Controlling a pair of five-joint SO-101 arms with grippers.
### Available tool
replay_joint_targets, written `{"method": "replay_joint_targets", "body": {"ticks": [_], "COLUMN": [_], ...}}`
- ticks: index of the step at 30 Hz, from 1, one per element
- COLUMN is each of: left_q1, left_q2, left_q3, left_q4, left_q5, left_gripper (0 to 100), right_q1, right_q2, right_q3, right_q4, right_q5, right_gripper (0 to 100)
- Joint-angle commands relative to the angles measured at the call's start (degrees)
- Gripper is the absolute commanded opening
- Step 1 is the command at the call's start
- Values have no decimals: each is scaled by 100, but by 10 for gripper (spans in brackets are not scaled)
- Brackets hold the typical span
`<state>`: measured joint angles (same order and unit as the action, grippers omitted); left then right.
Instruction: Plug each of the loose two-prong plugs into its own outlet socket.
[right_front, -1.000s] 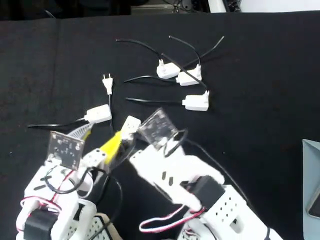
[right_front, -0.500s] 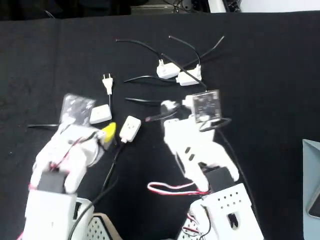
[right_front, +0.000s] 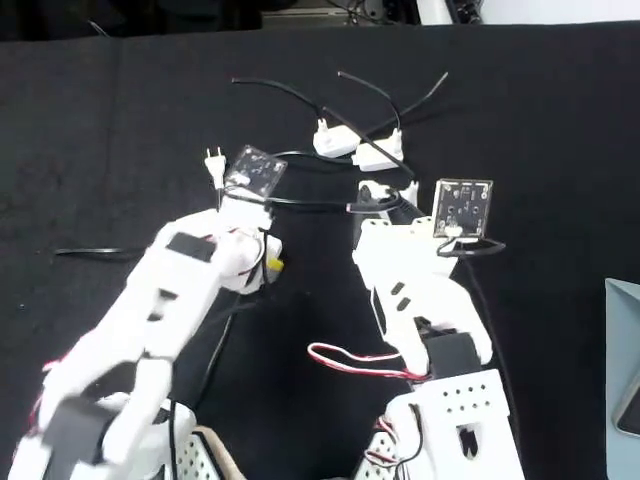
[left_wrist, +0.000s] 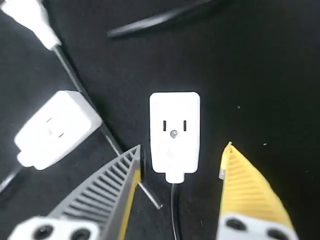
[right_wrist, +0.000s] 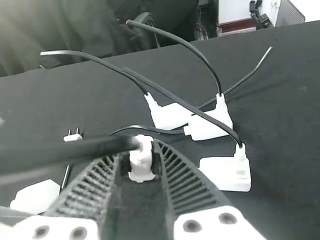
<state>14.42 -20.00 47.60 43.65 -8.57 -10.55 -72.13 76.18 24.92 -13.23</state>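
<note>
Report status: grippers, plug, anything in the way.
Left gripper open, jaws either side of socket. Right gripper shut on plug, not yet inserted. Black cable lies beside socket.

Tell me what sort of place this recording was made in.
Probably a robotics lab or workshop bench set up for practice: a table draped in black cloth, a white left arm and right arm side by side, and short-corded outlet sockets and a two-prong plug lying loose.

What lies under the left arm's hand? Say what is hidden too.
A white outlet socket lies face up below the open left hand, slots showing. A thin black cable runs beside it; the grey finger covers part of it.
</note>
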Motion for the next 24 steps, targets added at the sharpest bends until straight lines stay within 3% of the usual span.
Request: {"method": "replay_joint_targets", "body": {"ticks": [1, 12, 17, 24], "left_q1": [40, -338, -725, -189], "left_q2": [923, 2092, 1459, 53], "left_q3": [-734, -1446, -1358, -708], "left_q4": [-105, -88, -9, 202], "left_q5": [-79, -527, -545, -536], "left_gripper": [258, 253, 257, 258], "right_q1": [70, 62, 62, 62], "right_q2": [31, 31, 31, 31], "right_q3": [-66, 13, 22, 22], "right_q4": [-97, -132, -132, -132], "right_q5": [-79, -70, -70, -62], "right_gripper": [14, 14, 14, 14]}}
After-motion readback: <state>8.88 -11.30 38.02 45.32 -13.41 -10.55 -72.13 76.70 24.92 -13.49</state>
